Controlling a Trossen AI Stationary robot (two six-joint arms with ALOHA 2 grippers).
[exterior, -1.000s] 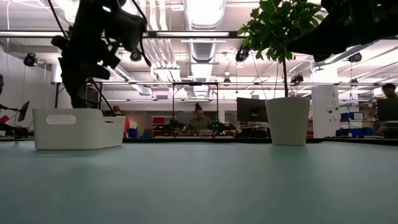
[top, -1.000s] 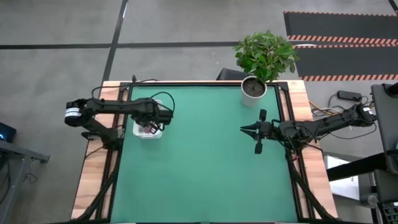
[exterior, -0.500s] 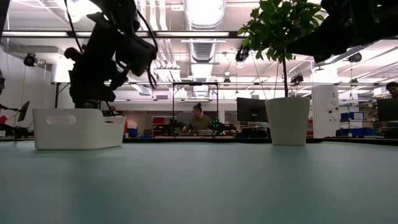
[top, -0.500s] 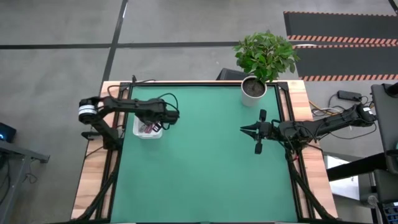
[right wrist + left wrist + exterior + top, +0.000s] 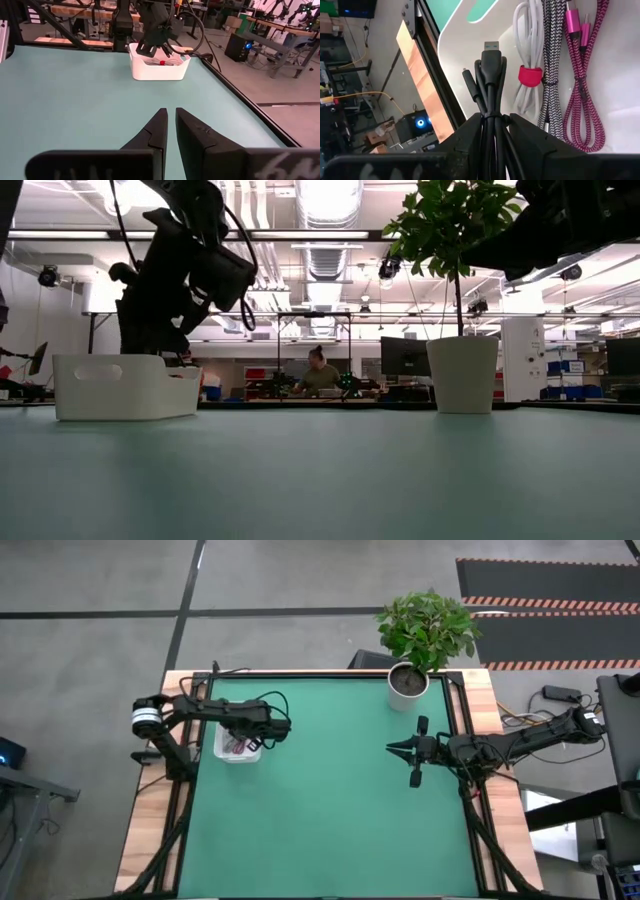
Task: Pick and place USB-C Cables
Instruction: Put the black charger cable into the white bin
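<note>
The left gripper [image 5: 492, 125] hangs over the white tray [image 5: 238, 753] at the far left of the green table [image 5: 330, 810], its fingers clenched on the black cable [image 5: 489, 75], a folded bundle whose plug ends stick out past the fingertips toward the tray's floor. In the left wrist view three other bundles lie side by side in the tray: the white cable [image 5: 526, 55] bound with a red tie [image 5: 530, 76], the grey braided cable [image 5: 551, 60] just beside it, and the red cable [image 5: 582, 75], which looks more magenta here, next to that. So all four cables are at the tray, three resting in it and one gripped above it; whether the black one is being set in as the last or lifted out as the first cannot be told from this moment alone. No cable shows on the open mat in the high view, and the low view shows only the tray's wall. If the tray is the goal, the task looks close to finished, with only the release of the black bundle left; if the tray is the source, almost everything remains. The right gripper [image 5: 169, 131] waits over the right side of the table, well apart from the tray, fingers nearly closed and holding nothing. A potted plant [image 5: 423, 635] stands at the far edge.
</note>
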